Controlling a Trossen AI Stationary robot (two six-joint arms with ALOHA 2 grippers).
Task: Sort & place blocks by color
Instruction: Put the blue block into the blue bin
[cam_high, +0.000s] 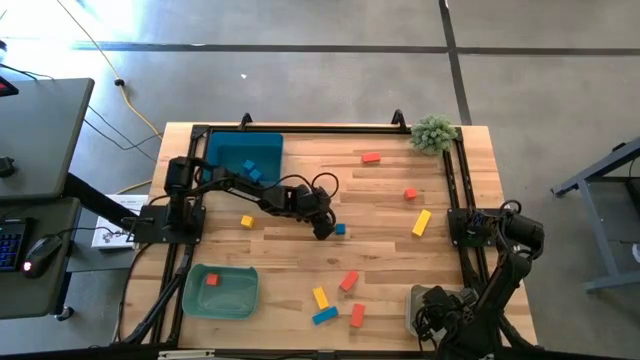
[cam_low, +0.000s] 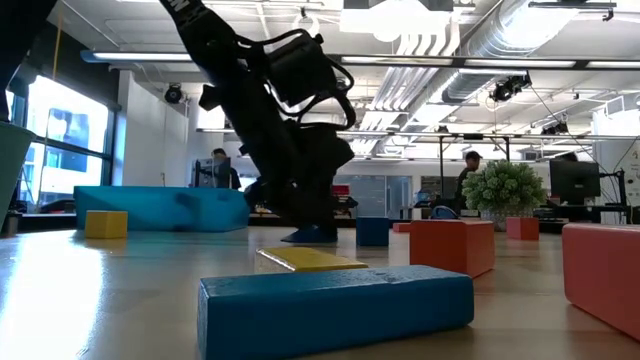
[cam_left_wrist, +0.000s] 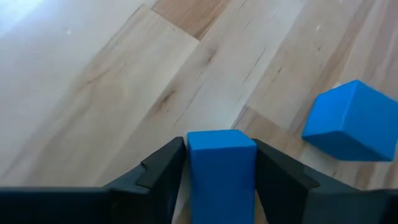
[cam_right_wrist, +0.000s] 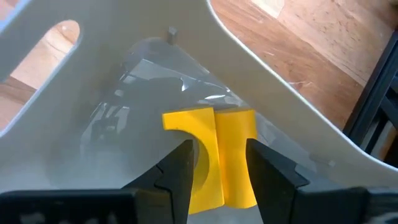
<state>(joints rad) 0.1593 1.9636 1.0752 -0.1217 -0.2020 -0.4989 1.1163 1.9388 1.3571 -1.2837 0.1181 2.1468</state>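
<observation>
My left gripper (cam_high: 323, 229) reaches to the middle of the table and is shut on a small blue block (cam_left_wrist: 221, 165). A second blue cube (cam_high: 340, 229) (cam_left_wrist: 349, 121) sits on the wood just beside it. Other red, yellow and blue blocks lie scattered, such as a yellow bar (cam_high: 422, 222) and a red one (cam_high: 348, 281). My right gripper (cam_right_wrist: 217, 171) hangs in the clear bin (cam_high: 428, 305) at the near right corner. Its fingers stand apart before two yellow pieces (cam_right_wrist: 211, 149), one curved, that lie in the bin. My left gripper pinches the blue block's two opposite side faces (cam_left_wrist: 193, 168) between its fingers. The fingers come from above, slanting down toward the table's right. In the low view the block's lower end (cam_low: 312, 236) is at table level; whether it is lifted clear, I cannot tell.
A blue bin (cam_high: 245, 150) at the far left holds blue blocks. A green bin (cam_high: 222, 292) at the near left holds a red block (cam_high: 212, 280). A small plant (cam_high: 433, 132) stands at the far right corner. Black rails frame the table's left and right sides.
</observation>
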